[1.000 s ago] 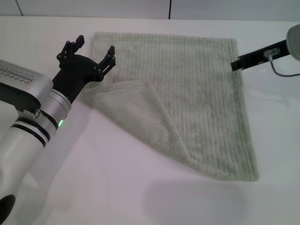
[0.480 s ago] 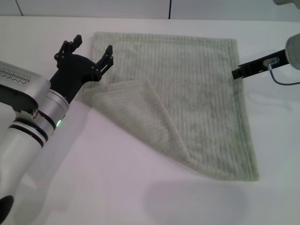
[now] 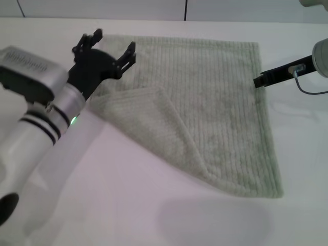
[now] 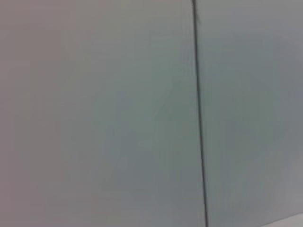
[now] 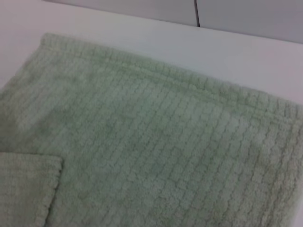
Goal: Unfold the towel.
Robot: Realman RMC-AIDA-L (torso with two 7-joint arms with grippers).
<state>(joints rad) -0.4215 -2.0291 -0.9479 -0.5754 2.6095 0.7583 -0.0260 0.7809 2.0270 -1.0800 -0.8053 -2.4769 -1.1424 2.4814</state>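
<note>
1. Left claw [image 3: 108,47]: black, its fingers [image 3: 128,53] spread apart and grasping nothing. It is poised over the far left corner of the towel; contact with the cloth cannot be judged from the head view.
2. Left arm [image 3: 38,110]: silver and white with black bands and a small green light, reaching in from the near left of the head view toward that corner.
3. Towel [image 3: 215,102]: pale sage-green ribbed terry cloth lying flat on the white worktop [image 3: 102,200]. Its near left corner [image 3: 148,120] is folded diagonally over the main sheet, forming a triangular flap whose tip points toward the far edge.
4. Hemmed edge [image 5: 161,71]: in the right wrist view it runs along the far side of the towel, beside bare worktop; the folded flap shows at one corner of that picture.
5. Right claw [image 3: 259,80]: a dark, slender part reaching in from the right, its tip at the right edge of the towel near the far right corner; whether it is released or clenched cannot be told.
6. Wall [image 4: 118,113]: a plain grey panel with one dark vertical seam fills the left wrist view.
</note>
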